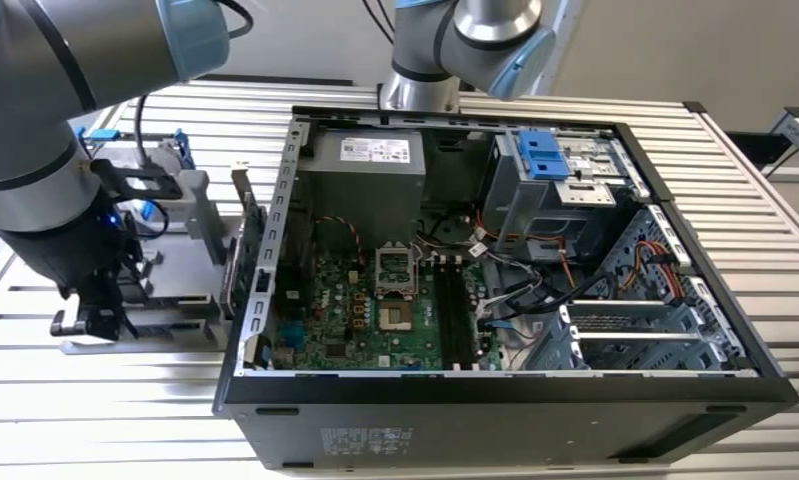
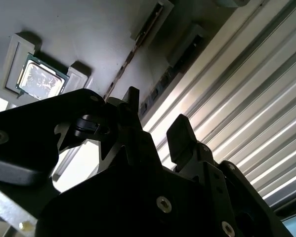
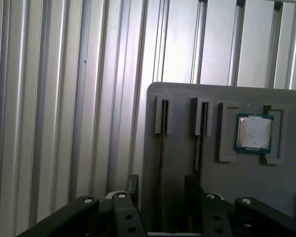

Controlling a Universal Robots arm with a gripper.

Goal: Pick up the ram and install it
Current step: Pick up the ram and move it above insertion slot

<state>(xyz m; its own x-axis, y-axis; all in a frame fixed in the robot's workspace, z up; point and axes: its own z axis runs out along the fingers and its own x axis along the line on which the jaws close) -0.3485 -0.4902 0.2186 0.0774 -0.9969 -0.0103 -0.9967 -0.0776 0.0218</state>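
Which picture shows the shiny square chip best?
The first wrist view: the square chip faces the camera, whole, in its pocket on the grey tray. The second wrist view catches the chip slanted, beyond the gripper. The exterior view shows the tray beside the arm.

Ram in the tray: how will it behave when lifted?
The ram shows a thin edge, so probably stiff and light. It stands in the grey tray's narrow slot, so it may bind if pulled askew. The open pincer straddles it; grip area looks slim.
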